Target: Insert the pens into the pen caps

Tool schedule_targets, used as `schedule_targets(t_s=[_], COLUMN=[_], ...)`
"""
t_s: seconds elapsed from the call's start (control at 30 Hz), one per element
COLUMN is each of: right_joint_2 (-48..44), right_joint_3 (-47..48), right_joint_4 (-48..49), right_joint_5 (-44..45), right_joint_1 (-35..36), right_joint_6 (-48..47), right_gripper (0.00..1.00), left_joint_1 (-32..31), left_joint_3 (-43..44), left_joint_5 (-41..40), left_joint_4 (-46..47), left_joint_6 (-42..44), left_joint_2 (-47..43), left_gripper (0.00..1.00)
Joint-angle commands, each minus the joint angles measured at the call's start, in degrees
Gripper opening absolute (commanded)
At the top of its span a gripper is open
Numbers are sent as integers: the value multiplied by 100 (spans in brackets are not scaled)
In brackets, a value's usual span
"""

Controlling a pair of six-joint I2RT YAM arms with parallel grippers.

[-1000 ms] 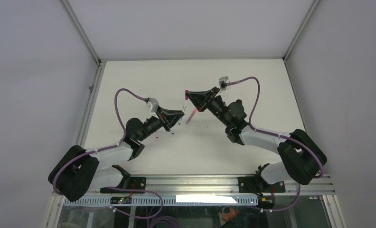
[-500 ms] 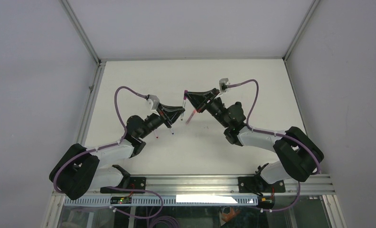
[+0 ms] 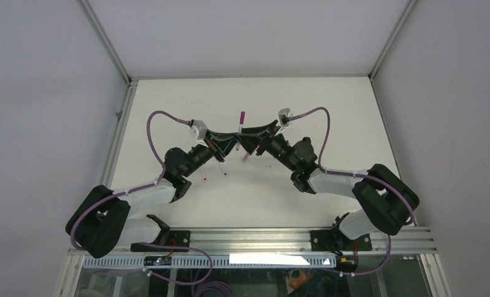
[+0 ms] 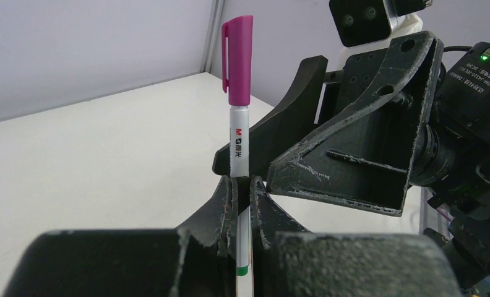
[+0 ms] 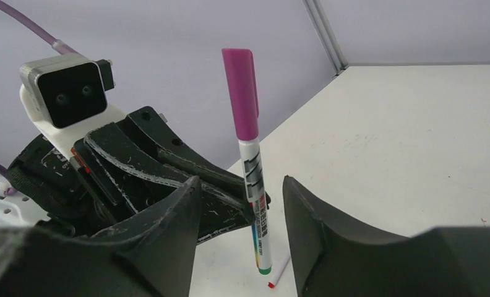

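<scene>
Left wrist view has the left gripper (image 4: 242, 185) clenched on the white barrel of a pen (image 4: 239, 145), gripping it low down with a finger pressed against each side. The pen stands upright and wears a magenta cap (image 4: 237, 55) at its 12 o'clock end, seated down on the barrel. From the right wrist camera, the right gripper (image 5: 241, 182) is released: its two dark fingers (image 5: 168, 210) stand apart with the capped pen rising in the gap between them, and neither finger touches it. Low in that same gap, a thin loose pen (image 5: 279, 272) with a red end lies on the white table (image 3: 329, 124). In the top external view both grippers meet nose to nose a little toward 12 o'clock from the table's middle, with the capped pen sticking out from between them toward 12 o'clock. A pink pen (image 3: 247, 153) lies on the table just at 6 o'clock of the right gripper's tip.
</scene>
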Motion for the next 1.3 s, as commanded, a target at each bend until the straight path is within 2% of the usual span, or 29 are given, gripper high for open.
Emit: schedule_targets(t_s=[0.0,0.27,0.6,0.83,0.9,0.93,0.97,1.1,1.17,1.27], right_joint_2=[22,39,105,203,200,189,182,169,171,192], right_joint_3=[-43,12,142,229,254,275,291,288,311,340], right_joint_4=[170,210,254,281,230,168,102,78,76,89], right_joint_5=[-85,-46,77,58,51,56,66,99,92,62], right_joint_1=[7,8,-1,-21,-17,-18,-19,-14,-19,-21], right_joint_6=[-152,-267,-444,-410,-412,-411,-404,-393,-392,-383], right_gripper=[52,46,47,31,16,2,0,0,0,0], left_joint_1=[-59,-59,-68,-68,-68,-68,-66,-68,-68,-68], left_joint_3=[176,114,-228,-273,-281,-289,-290,-139,13,122], left_joint_5=[-109,71,290,315,320,316,320,398,613,781], left_joint_4=[523,501,574,476,470,472,461,110,-162,-79], left_joint_6=[270,157,-79,-44,-41,-40,-40,-108,-127,-188], left_joint_2=[-60,24,32,-51,-51,-44,-30,75,256,539], left_gripper=[0,0,0,0,0,0,0,0,10,18])
